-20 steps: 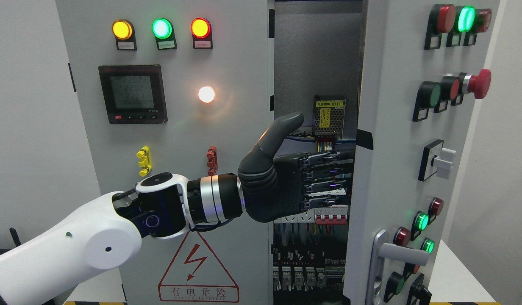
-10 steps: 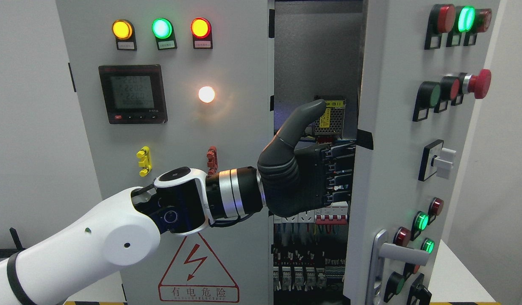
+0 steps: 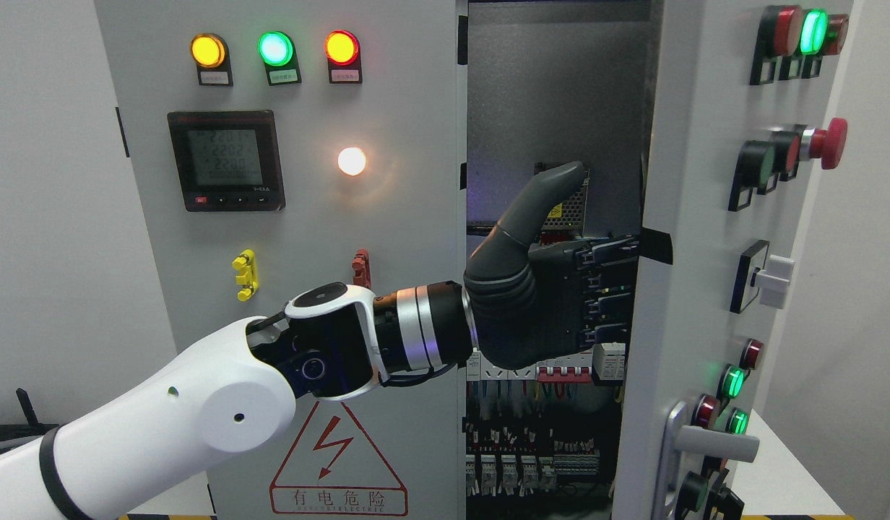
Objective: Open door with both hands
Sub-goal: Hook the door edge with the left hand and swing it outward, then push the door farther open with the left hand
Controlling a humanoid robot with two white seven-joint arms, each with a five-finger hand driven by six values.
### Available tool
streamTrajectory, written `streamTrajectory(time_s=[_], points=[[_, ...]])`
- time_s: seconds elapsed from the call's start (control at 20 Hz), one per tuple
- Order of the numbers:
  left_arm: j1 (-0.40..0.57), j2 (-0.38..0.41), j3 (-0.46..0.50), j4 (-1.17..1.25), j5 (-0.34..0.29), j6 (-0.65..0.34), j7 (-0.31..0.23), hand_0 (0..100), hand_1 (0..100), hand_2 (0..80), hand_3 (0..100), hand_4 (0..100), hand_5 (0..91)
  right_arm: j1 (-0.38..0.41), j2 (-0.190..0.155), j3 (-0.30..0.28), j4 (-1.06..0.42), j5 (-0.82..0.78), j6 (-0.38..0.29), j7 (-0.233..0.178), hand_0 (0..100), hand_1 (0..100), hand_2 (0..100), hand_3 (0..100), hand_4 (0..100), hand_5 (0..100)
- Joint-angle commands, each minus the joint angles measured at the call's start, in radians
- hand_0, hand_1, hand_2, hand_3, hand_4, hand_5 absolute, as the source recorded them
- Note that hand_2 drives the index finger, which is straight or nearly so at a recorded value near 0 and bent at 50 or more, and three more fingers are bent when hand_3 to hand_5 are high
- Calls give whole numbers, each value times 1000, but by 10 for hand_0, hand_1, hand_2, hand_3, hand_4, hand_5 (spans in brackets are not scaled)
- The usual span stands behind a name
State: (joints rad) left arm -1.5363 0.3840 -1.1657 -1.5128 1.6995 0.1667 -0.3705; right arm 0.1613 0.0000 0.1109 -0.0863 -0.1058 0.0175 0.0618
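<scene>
Since a second ago we note the left hand (image 3: 553, 303) advanced rightward, fingers extended flat behind the right door (image 3: 712, 274) edge, thumb raised, grasping nothing, the door swung wider, partly open, further swing remaining.

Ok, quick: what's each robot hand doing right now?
Left robot hand: thumb up, fingers reaching behind the edge of the right door; whether they grip it cannot be told.
Right robot hand: not in view.

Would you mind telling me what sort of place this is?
Probably an electrical or industrial test room: a grey control cabinet with indicator lamps, a digital meter and breakers inside.
</scene>
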Motion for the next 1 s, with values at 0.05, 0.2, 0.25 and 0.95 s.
streamTrajectory(time_s=[0.05, 0.2, 0.25, 0.95], points=[[1, -71, 11, -3, -1, -1, 8, 0, 0, 0, 0, 44, 0, 0, -20, -1, -6, 0, 1, 0, 0, 0, 0, 0, 0, 0], [4, -86, 9, -3, -3, -1, 13, 0, 0, 0, 0, 43, 0, 0, -20, -1, -7, 0, 1, 1, 0, 0, 0, 0, 0, 0], [5, -91, 9, -3, -3, -1, 31, 0, 0, 0, 0, 43, 0, 0, -20, -1, -7, 0, -1, 1, 0, 0, 0, 0, 0, 0], [11, -223, 9, 0, -70, -3, 78, 0, 0, 0, 0, 43, 0, 0, -20, -5, -20, -2, -1, 1, 0, 0, 0, 0, 0, 0]])
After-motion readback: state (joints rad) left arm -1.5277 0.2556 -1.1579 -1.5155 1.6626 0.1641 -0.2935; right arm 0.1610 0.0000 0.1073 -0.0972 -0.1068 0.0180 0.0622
